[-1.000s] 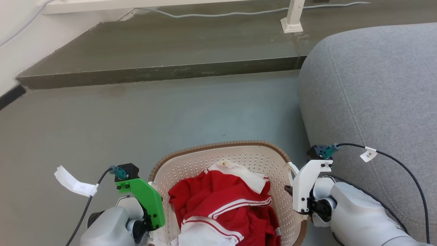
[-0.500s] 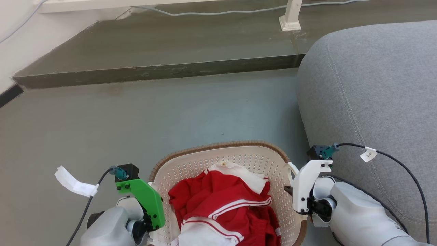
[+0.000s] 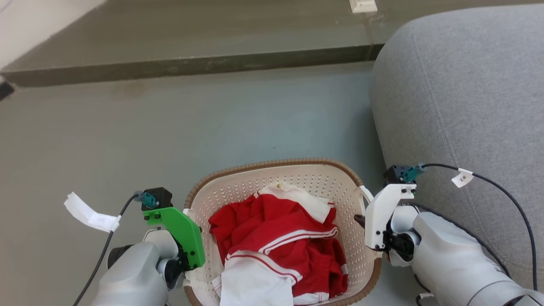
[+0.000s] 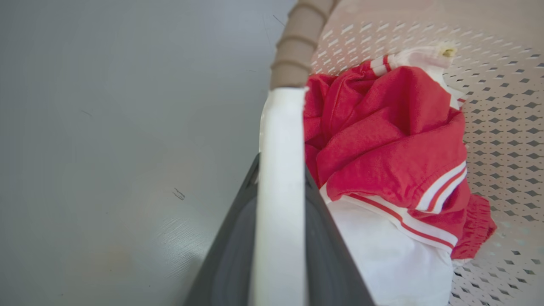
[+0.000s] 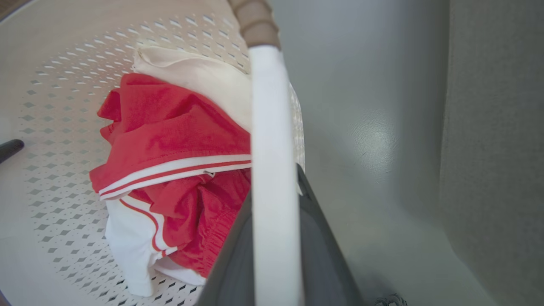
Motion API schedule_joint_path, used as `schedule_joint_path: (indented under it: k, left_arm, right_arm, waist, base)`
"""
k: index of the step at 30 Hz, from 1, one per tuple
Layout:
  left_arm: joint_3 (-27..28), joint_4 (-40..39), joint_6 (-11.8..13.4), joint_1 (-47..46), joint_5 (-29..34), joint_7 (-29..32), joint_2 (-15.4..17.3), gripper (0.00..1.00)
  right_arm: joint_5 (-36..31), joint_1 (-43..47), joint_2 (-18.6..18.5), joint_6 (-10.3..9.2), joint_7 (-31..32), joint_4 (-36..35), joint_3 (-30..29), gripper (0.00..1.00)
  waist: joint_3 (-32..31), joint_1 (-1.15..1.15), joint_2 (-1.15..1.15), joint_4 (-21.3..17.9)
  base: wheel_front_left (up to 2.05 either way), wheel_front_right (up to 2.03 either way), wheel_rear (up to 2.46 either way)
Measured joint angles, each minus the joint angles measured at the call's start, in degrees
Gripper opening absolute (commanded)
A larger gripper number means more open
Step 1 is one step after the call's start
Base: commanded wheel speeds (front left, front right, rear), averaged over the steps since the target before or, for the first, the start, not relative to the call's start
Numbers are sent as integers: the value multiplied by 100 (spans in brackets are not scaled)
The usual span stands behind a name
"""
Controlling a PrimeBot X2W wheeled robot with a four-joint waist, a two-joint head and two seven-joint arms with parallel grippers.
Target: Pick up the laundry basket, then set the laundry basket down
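The laundry basket (image 3: 238, 191), cream perforated plastic with a brown woven-look rim, sits between my two arms at the bottom of the head view and holds red-and-white clothes (image 3: 276, 238). My left gripper (image 3: 186, 274) is at the basket's left side. In the left wrist view, the left gripper (image 4: 280, 174) is shut on the white side handle (image 4: 280, 127). My right gripper (image 3: 361, 221) is at the right side. In the right wrist view, the right gripper (image 5: 274, 191) is shut on the other white handle (image 5: 267, 106). The frames do not show whether the basket's underside touches the floor.
A grey sofa (image 3: 459, 106) stands close on the right, almost touching my right arm. A dark raised step (image 3: 191, 68) crosses the far floor, with a white post base (image 3: 362, 5) on it. Open grey floor (image 3: 170, 136) lies ahead. Tagged cables (image 3: 91, 216) hang from both wrists.
The whole head picture has slid upward, so the camera has moved. More of the basket's near part shows. Both grippers keep their hold on the handles.
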Motion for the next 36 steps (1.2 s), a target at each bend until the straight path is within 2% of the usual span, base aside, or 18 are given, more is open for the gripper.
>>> schedule_joint_path:
  k: [11,36]
  left_arm:
    - [-70,-16,25,-305,-1,-109,2,0]
    - [-73,-96,209,-1389,114,-1166,12,0]
  right_arm:
    - [49,-249,-75,-1,-71,-81,13,0]
    - [51,-1163,-321,0,-955,-425,-9,0]
  waist:
    - [564,0,0,-15]
    - [2378,1,0,-69]
  base:
    - [0,0,0]
    - [0,0,0]
